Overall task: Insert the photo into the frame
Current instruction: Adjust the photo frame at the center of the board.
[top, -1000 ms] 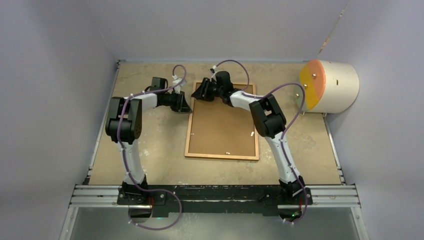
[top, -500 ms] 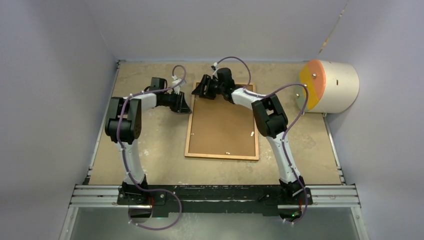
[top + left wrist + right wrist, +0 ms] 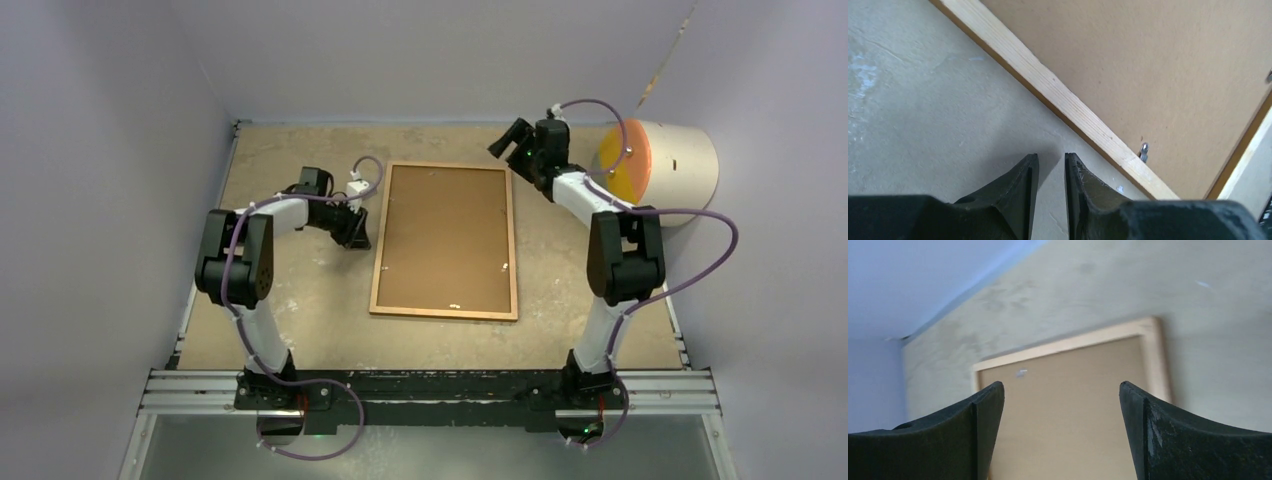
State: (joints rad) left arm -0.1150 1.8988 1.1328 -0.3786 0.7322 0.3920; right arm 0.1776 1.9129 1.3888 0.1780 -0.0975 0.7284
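At the left of the top view, the left gripper (image 3: 354, 230) sits low over the table (image 3: 300, 300), just beside the left rail of the frame (image 3: 378, 245) but not touching it. Its wrist view shows the fingers (image 3: 1024, 185) a narrow slit apart with only bare table between them, so it grasps nothing.

The frame lies flat at the centre, back side up, with the brown backing board (image 3: 445, 235) filling it edge to edge. The photo is not visible in any view. It may lie under the board, but that cannot be confirmed.

At the upper right of the frame, the right gripper (image 3: 508, 140) is raised off the table beyond the frame's far right corner, its jaws spread wide and empty. Further right stands a pale drum (image 3: 680, 165) with an orange face.

The board looks seated, so the step in hand is probably fastening the clips along its edge. To do it well, the left gripper should lift straight up before reaching over to a clip, as a sideways sweep could nudge the rail. The right arm has free room.

Counted: two arms, two grippers, one frame, one backing board, one drum, no photo in sight. A few small metal clips (image 3: 1144, 150) sit along the board's edge, too small to count surely.
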